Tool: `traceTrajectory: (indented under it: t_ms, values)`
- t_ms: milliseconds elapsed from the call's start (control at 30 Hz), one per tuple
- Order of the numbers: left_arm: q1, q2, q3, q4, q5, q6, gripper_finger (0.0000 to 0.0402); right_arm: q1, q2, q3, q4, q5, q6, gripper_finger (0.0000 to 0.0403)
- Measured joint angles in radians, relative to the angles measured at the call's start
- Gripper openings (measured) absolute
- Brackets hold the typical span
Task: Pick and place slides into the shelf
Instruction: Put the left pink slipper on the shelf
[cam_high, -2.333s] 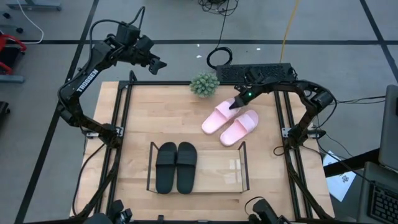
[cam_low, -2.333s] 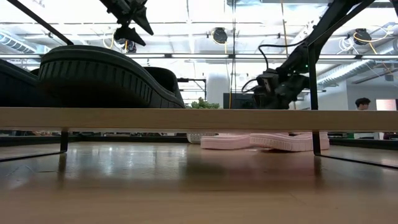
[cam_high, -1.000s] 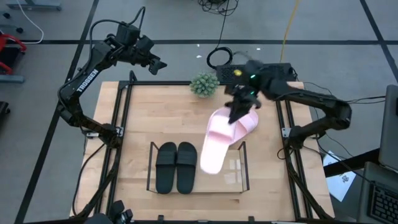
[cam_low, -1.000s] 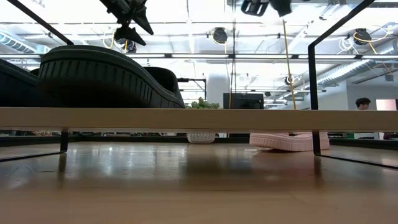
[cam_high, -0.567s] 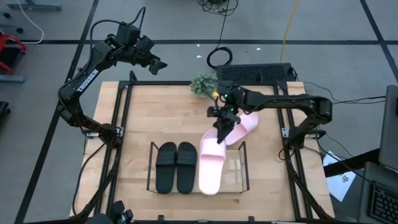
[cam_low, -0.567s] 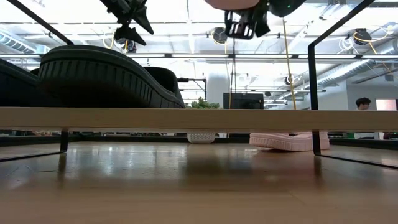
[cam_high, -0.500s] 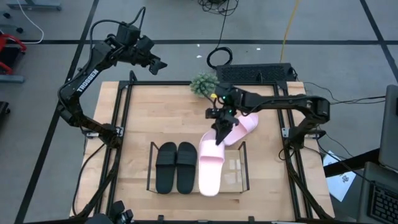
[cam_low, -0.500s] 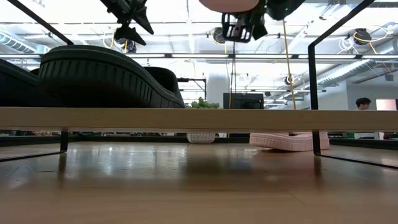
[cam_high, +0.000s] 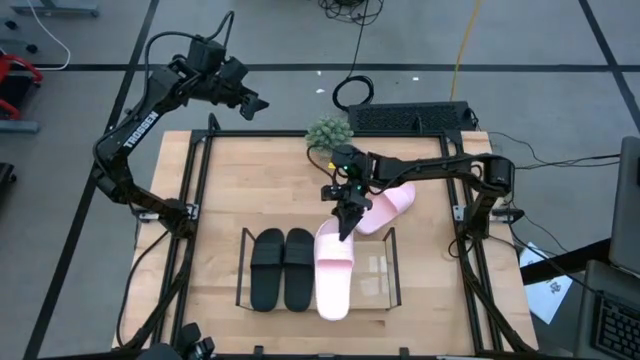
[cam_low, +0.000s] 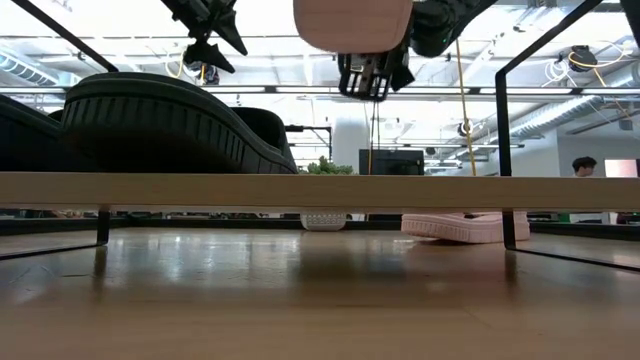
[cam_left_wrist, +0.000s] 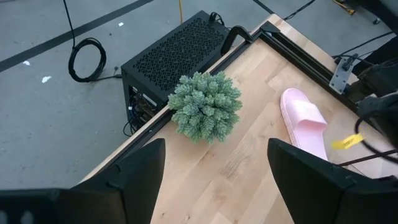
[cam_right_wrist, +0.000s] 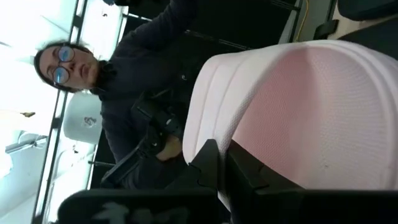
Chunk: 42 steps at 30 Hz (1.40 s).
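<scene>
High view: the right gripper (cam_high: 343, 226) has its fingers clenched on a pink slide (cam_high: 333, 268) held over the shelf (cam_high: 392, 262), beside the black pair (cam_high: 283, 268). The second pink slide (cam_high: 388, 205) lies on the tabletop (cam_high: 250, 190).
Left wrist view: the left gripper (cam_left_wrist: 214, 177), fingers released, hovers near a plant (cam_left_wrist: 205, 106)

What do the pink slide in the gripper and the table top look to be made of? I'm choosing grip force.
The pink slide, clamped in the right gripper, looks like soft moulded foam or rubber: matte, with a fine dimpled texture and a ribbed edge. The table top looks like butcher-block wood: pale jointed planks with visible grain and a light sheen.
</scene>
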Motion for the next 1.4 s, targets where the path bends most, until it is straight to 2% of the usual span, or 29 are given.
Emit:
traceTrajectory:
  t_ms: [633, 1033, 1400]
  values:
    - [-0.001, 0.0, 0.0, 0.0, 0.0, -0.003, 0.0285, -0.026, 0.154, -0.003, 0.002, -0.079, -0.16, 0.0]
    - [-0.001, 0.0, 0.0, 0.0, 0.0, 0.0, 0.0285, -0.048, 0.154, -0.099, -0.001, -0.05, -0.241, 0.0]
    - [-0.001, 0.0, 0.0, 0.002, -0.001, -0.01, 0.0285, -0.062, 0.187, -0.113, -0.012, 0.011, -0.308, 0.0]
